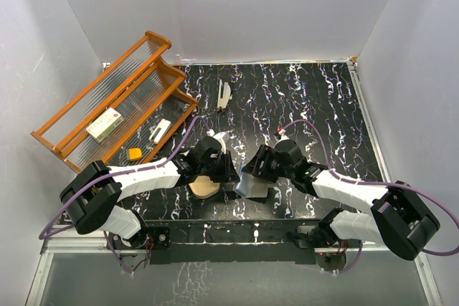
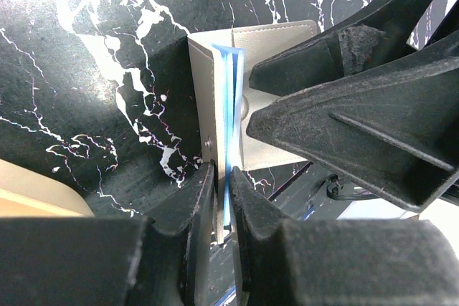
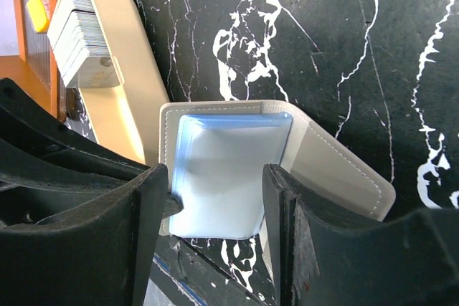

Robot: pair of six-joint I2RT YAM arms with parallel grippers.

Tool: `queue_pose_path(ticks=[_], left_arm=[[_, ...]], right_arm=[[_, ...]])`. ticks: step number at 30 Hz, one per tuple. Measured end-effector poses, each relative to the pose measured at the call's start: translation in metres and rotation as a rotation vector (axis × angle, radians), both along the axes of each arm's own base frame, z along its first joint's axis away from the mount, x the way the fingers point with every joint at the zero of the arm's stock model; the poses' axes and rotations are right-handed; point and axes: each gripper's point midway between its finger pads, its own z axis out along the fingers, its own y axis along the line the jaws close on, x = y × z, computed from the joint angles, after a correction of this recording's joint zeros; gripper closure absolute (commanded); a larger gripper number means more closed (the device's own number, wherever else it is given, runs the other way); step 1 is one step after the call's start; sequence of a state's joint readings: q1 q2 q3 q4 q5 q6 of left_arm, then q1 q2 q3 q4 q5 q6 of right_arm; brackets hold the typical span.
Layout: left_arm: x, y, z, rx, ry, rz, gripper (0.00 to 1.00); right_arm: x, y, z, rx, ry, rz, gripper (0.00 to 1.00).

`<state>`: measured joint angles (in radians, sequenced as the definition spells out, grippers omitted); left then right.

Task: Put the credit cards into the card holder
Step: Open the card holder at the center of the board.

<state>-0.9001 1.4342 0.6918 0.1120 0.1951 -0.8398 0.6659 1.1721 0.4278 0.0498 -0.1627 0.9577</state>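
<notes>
We find the card holder (image 3: 337,170) at the near edge of the black marbled table (image 1: 315,105), between the two claws. It is open. One pale flap is spread to the side, and its shiny blue sleeves (image 3: 229,163) fan up from the fold. We cannot tell whether the holder rests on the table or hangs just above it.

The left claw (image 2: 222,180) is closed on the card holder, its two fingers pinching the thin edge of the blue sleeves between them. The right claw (image 3: 215,184) is open, with one finger on each side of the sleeves. We cannot tell whether either finger touches the plastic.

The credit cards (image 3: 75,30) are not in the holder. They sit in a stack in a tan tray (image 3: 125,77) just beside it, on the left arm's side, and their edges show as fine stripes. In the top view the left claw covers most of that tray.

Farther out, a wooden rack (image 1: 86,102) leans at the far left of the table. It holds a white box (image 1: 105,123) with red marks and a small white piece (image 1: 160,131), and an orange block (image 1: 134,153) sits by its lower rail. Well back on the table, apart from everything else, stands a narrow white object (image 1: 224,94).
</notes>
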Motion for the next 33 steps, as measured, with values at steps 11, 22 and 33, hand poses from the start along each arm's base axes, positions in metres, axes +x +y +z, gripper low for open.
queue_pose_path(ticks=[11, 22, 33], left_arm=[[0.000, 0.000, 0.000, 0.000, 0.000, -0.001, 0.83], [-0.002, -0.001, 0.000, 0.000, 0.000, -0.006, 0.81], [-0.002, -0.003, 0.001, -0.006, -0.004, -0.007, 0.74]], right_arm=[[0.001, 0.004, -0.008, 0.010, 0.037, -0.006, 0.47], [0.000, 0.004, -0.014, 0.007, 0.045, -0.010, 0.53], [0.000, 0.001, -0.017, -0.003, 0.045, -0.019, 0.59]])
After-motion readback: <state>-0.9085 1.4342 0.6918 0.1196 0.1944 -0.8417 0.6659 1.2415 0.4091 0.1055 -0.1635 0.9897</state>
